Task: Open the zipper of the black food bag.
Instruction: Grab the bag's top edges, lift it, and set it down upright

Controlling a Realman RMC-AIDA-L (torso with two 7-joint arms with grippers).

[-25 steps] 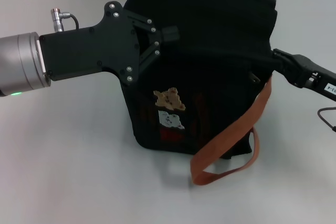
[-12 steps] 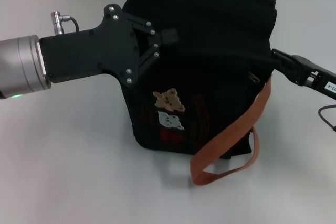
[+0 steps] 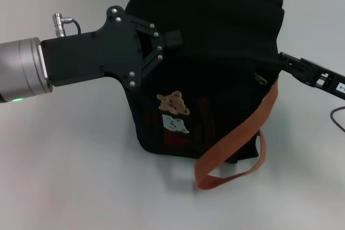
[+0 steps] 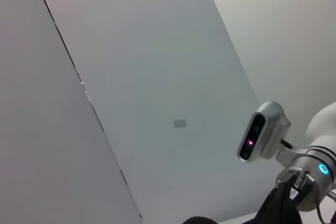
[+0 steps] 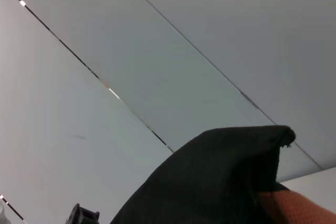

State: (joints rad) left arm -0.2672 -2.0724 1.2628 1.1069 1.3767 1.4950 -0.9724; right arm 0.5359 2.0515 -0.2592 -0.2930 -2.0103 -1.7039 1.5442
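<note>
The boxy black fabric food bag [image 3: 210,68] with orange-brown straps sits mid-surface [image 3: 70,176]. The left gripper [image 3: 171,40] is clamped narrow against the bag's upper left side. The right gripper [image 3: 283,60] touches the bag's right edge; can't tell its opening. The zipper's line isn't distinguishable.

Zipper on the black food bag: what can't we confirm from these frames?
- The zipper: its line cannot be made out on the black food bag in the head view; black on black.
- Left gripper: pressed on the bag's top; whether it pinches fabric is unclear.
- Right gripper: at the bag's right edge; its tips merge into the fabric.
- Both wrist views: mostly wall, no zipper.
</note>
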